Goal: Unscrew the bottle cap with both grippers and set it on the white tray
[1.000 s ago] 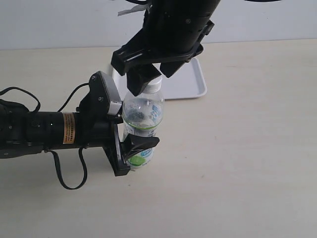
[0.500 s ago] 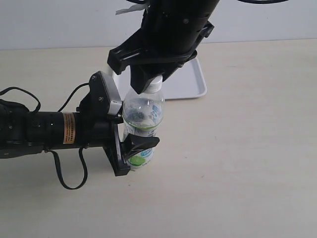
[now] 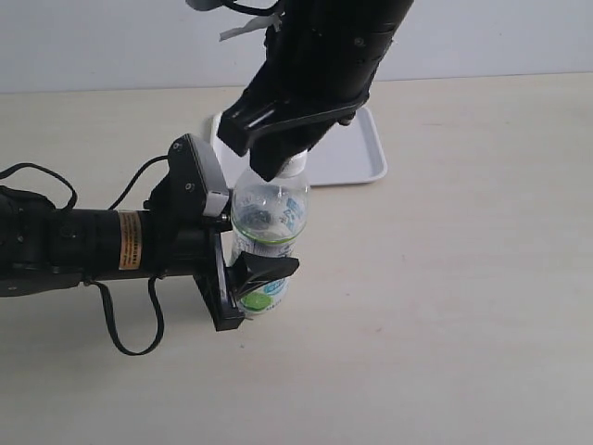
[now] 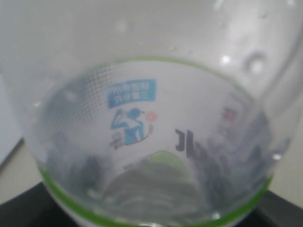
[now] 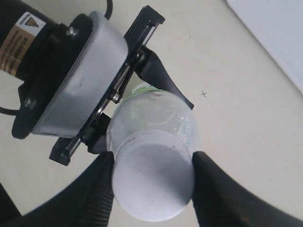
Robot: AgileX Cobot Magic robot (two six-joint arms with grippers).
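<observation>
The left gripper (image 3: pixel 252 255) reaches in from 9 o'clock in the exterior view. It lies on its side. Its two black fingers (image 3: pixel 266 268) are pinching the bottle (image 3: pixel 269 213) around the middle, one on each side of the label. The right gripper (image 5: pixel 152 187) comes down from 12 o'clock. Its two fingers press on the bottle cap (image 5: pixel 152 182), one on each side, touching it.

The bottle stands up tall near the middle of the table (image 3: pixel 445 306). Its long side runs straight up and down. The cap end points up and the bottom end points down. I cannot tell if the bottom sits on the table. The cap is on the bottle's neck.

Up close in the left wrist view, the clear bottle fills almost the whole picture. You can see its green band and blue label.

The white tray (image 3: pixel 357 158) lies flat on the table at about 1 o'clock from the bottle, near it but not touching it.
</observation>
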